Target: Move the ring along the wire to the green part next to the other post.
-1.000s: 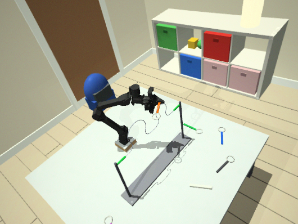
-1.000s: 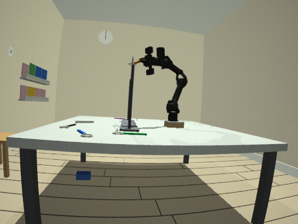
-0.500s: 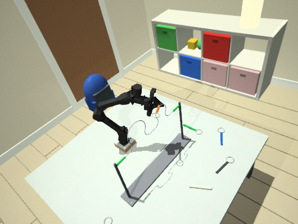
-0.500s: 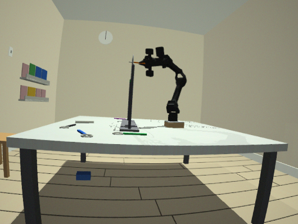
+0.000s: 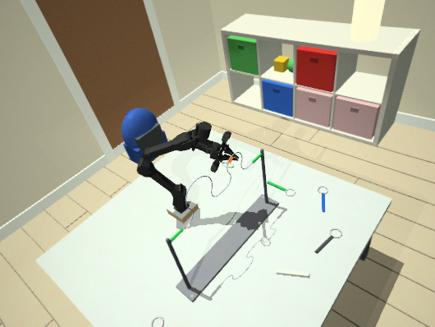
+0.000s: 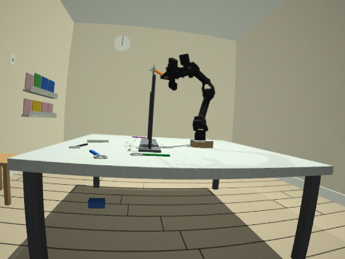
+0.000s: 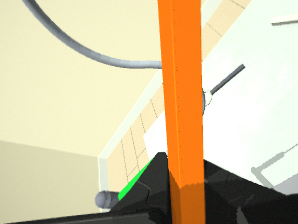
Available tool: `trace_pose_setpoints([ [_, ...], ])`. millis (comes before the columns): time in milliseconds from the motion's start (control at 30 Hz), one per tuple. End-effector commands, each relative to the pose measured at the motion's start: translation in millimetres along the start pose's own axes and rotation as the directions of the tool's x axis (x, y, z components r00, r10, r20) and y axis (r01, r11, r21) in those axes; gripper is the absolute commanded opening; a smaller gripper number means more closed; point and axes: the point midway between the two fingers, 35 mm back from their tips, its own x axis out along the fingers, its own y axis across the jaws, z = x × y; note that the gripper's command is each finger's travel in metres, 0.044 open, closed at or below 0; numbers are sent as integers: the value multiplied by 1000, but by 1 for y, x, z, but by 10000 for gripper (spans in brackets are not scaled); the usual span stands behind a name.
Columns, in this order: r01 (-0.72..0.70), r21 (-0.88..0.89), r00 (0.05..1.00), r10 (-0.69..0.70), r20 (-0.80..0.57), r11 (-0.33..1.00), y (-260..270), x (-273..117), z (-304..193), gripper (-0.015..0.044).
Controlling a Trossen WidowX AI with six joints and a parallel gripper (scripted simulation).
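Observation:
The orange handle (image 5: 231,159) (image 6: 159,73) (image 7: 185,100) is held in my gripper (image 6: 166,77) (image 7: 171,159), which is shut on it high above the table. The ring (image 6: 153,69) is around the thin grey wire (image 5: 220,195) (image 7: 125,63), on a grey stretch towards the far post (image 5: 264,181). The ring is outside the wrist view, and I cannot tell whether it touches the wire. One green part (image 5: 257,158) (image 7: 132,186) is at the far post; the other green part (image 5: 176,235) is at the near post (image 5: 179,264).
The posts stand on a grey base (image 5: 230,242). On the table (image 5: 103,246) lie rings with a green handle (image 5: 276,186) (image 6: 156,155), a blue handle (image 5: 323,202) (image 6: 94,152) and a dark handle (image 5: 325,244) (image 6: 83,144), and a pale bar (image 5: 293,274).

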Motion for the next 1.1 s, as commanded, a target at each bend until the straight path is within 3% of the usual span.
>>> trace_pose_setpoints([
  [0, 47, -90, 999, -45, 17, 995, -4, 0, 1, -150],
  [533, 212, -362, 977, -193, 90, 908, -24, 0, 6, -150],
  [1067, 365, -588, 930, -307, 200, 722, -42, -3, 15, -150],
])
